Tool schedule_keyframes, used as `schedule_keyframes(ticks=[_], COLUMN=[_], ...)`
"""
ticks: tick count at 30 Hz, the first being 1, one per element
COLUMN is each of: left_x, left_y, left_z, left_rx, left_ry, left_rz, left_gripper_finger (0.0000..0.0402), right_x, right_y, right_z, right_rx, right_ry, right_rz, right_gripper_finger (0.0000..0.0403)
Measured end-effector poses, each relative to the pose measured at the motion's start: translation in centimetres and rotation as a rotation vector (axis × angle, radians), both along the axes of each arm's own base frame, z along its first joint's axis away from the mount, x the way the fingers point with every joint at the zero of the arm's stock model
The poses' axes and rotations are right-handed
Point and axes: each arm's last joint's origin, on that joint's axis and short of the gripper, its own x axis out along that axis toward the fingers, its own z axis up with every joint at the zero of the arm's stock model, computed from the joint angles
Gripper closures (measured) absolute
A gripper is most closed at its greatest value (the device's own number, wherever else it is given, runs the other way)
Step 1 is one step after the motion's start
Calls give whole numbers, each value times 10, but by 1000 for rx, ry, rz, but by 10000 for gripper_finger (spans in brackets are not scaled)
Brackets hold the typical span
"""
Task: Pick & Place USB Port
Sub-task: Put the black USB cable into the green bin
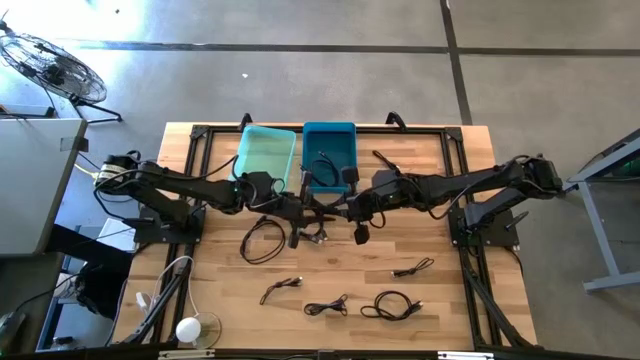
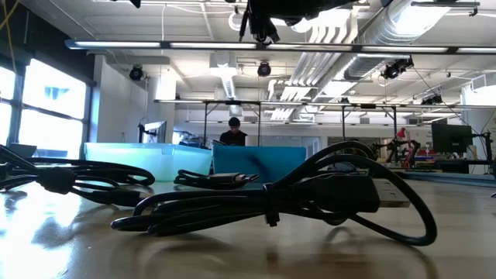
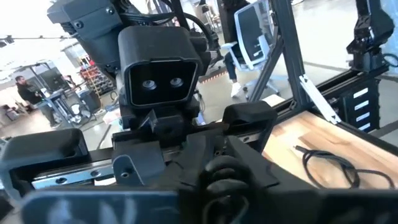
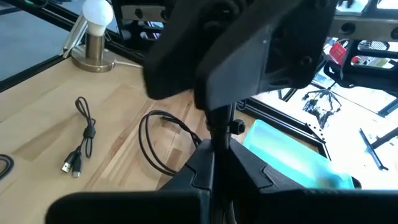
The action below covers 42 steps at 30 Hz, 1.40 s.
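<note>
Far left of centre: teal bin (image 1: 267, 155), apparently empty. Nearer, on the table (image 1: 450, 300): looped cable (image 1: 262, 240), loose, just left of the working zone.

At centre, raised above the table: left gripper (image 1: 298, 212), nose to nose with its partner. Fingers only slightly apart; cannot tell whether anything is gripped.

Between the two: USB cable (image 1: 316, 230), hanging in a tangle off the table. Far of it: blue bin (image 1: 328, 140), with other cables inside.

Just right of centre: right gripper (image 1: 345, 210), fingers fully closed, seemingly pinching the USB cable.

Risks noted:
- Drop during handover, should one side release before the other holds firmly.
- Snagging of the dangling slack on the looped cable, dragging it along.
- Finger collision, given the close quarters.
- Trailing end catching the bin rim on placement.
</note>
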Motion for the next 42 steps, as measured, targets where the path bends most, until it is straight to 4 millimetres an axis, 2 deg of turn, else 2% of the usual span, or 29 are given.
schedule_keyframes(ticks=[2, 7, 12, 16, 21, 25, 28, 31, 35, 42], left_x=[0, 0, -4, -9, -20, -36, -50, -67, -88, -105], left_y=[0, 0, 1, 1, -8, -15, -16, -7, 14, 66], left_z=[-1, -1, -2, 1, 9, 15, 17, 14, 9, -2], left_rx=[9, 22, 35, 59, 123, 217, 303, 311, 299, 110], left_ry=[7, 17, 47, 62, 72, 116, 190, 318, 459, 644], left_rz=[2, 14, 17, 45, 110, 225, 363, 526, 762, 822], left_gripper_finger=[376, 376, 377, 378, 379, 379, 379, 379, 379, 379], right_x=[0, 0, 0, 0, -2, -4, -6, -6, -6, -6], right_y=[0, 0, -1, -3, -9, -15, -16, -16, -15, -14], right_z=[0, -1, 1, 0, -2, -5, -7, -8, -9, -11], right_rx=[0, 5, 13, 9, -64, -125, -150, -137, -99, -86], right_ry=[1, 4, -6, -5, 22, 49, 73, 84, 93, 97], right_rz=[0, -3, -21, -125, -325, -496, -548, -545, -512, -491], right_gripper_finger=[387, 383, 322, 280, 241, 216, 202, 195, 196, 195])
